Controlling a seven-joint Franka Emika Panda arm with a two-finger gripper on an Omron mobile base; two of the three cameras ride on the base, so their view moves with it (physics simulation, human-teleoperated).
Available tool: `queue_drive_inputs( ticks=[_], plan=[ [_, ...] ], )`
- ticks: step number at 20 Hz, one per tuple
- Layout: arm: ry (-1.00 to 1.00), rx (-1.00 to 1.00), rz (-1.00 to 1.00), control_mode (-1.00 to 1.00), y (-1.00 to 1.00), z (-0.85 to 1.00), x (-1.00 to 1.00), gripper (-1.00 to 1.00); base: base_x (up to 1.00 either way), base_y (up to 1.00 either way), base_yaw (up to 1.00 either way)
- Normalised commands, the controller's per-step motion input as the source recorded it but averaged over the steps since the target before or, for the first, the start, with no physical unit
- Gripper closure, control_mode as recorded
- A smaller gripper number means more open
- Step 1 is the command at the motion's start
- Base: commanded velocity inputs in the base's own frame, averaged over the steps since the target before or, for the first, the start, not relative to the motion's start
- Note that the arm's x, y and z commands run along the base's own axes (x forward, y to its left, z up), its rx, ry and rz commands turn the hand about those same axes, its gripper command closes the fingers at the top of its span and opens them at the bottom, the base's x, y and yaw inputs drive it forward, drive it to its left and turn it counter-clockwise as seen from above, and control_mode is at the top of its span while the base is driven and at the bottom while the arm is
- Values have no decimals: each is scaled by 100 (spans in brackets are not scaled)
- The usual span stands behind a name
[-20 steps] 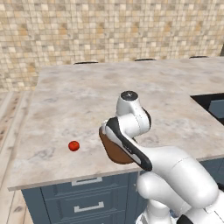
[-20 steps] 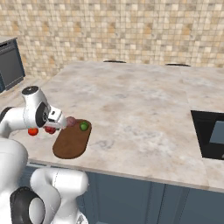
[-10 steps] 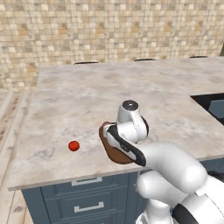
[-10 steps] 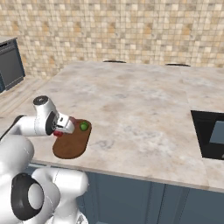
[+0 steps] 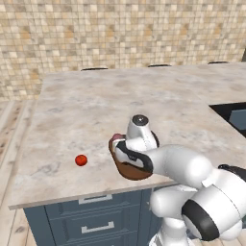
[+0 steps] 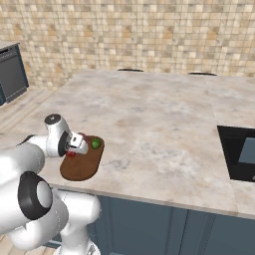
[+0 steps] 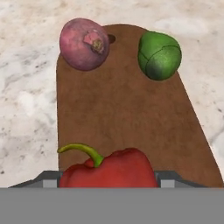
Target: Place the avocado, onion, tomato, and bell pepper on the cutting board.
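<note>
— What is seen on the cutting board point(image 7: 127, 113)?

— The onion point(image 7: 84, 43) and avocado point(image 7: 159, 55) are set at its far end, apart. The bell pepper point(image 7: 109, 171) is seen low over the near end, apparently gripped by the fingers point(image 6: 76, 144), though hidden.

— And the tomato point(image 5: 81, 160)?

— It is left on the counter point(image 5: 86, 110), well apart from the board.

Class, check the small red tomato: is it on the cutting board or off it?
Off. The tomato sits alone on the marble counter, well apart from the cutting board, where the onion and avocado rest.
</note>
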Motion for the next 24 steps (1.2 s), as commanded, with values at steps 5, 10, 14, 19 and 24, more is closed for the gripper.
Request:
queue_drive_inputs(
  ticks=[5,10,14,19,24],
  plan=[
    [2,0,-2,-100,3,-25,25,100,0,0,0],
    [3,-1,-3,-100,8,-23,18,100,0,0,0],
    [2,-2,-2,-100,8,-20,13,100,0,0,0],
    [4,-2,-2,-100,0,-20,10,100,0,0,0],
    [5,-2,-3,-100,0,-24,5,100,0,0,0]
  ],
)
